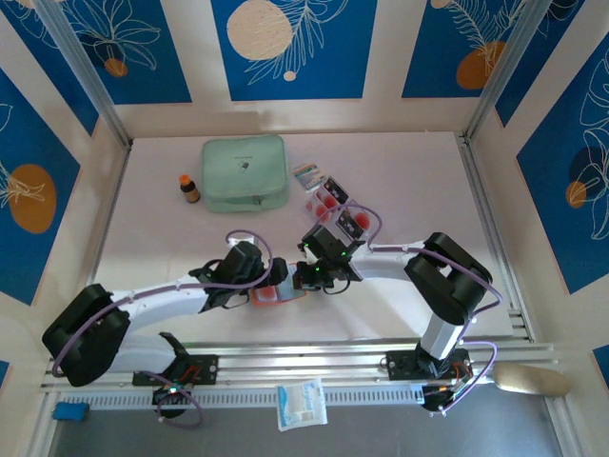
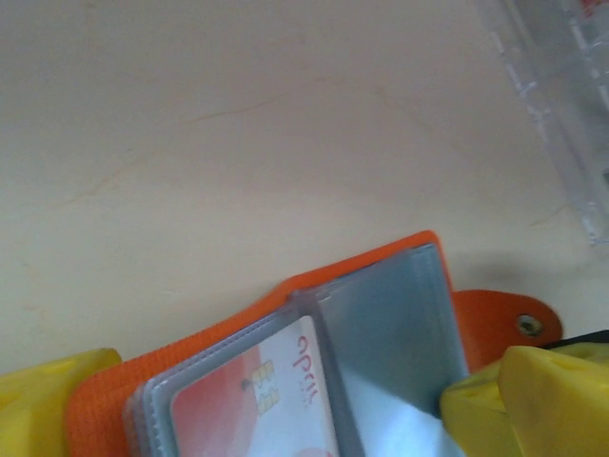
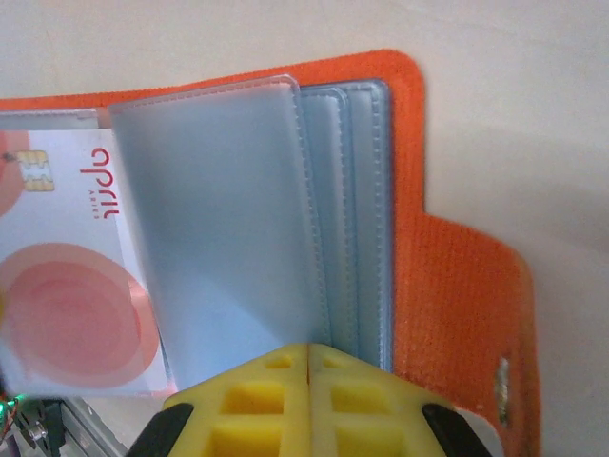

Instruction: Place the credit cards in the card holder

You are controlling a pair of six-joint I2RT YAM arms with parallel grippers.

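The small orange-red folding card holder (image 1: pixel 269 294) lay open on the pale table (image 1: pixel 400 171), at six o'clock from the mint-green zip pouch (image 1: pixel 244 173) and between the two grippers. One white credit card with a big red circle (image 3: pixel 67 314) sat inside a greyish clear sleeve at the nine o'clock side of the right wrist view. An empty sleeve (image 3: pixel 219 219) stood lifted just beside it. The loose cards (image 1: pixel 348 225) lay near the holder, at one o'clock from it.

The left gripper (image 2: pixel 290 390) had its yellow fingers (image 2: pixel 533 400) spread wide, one at each end of the holder, straddling it rather than clamping. The right gripper (image 3: pixel 309 400) had its fingers pressed together at the six o'clock edge of the sleeves. Whether a leaf was nipped between them could not be told.

The step looked like parting the sleeves for the next card. Done well, the left fingers would pin the cover flat while the right separated one leaf only, gently, since the thin plastic looked floppy and likely to spring shut. The orange snap tab (image 3: pixel 466 324) at three o'clock was best left untouched.
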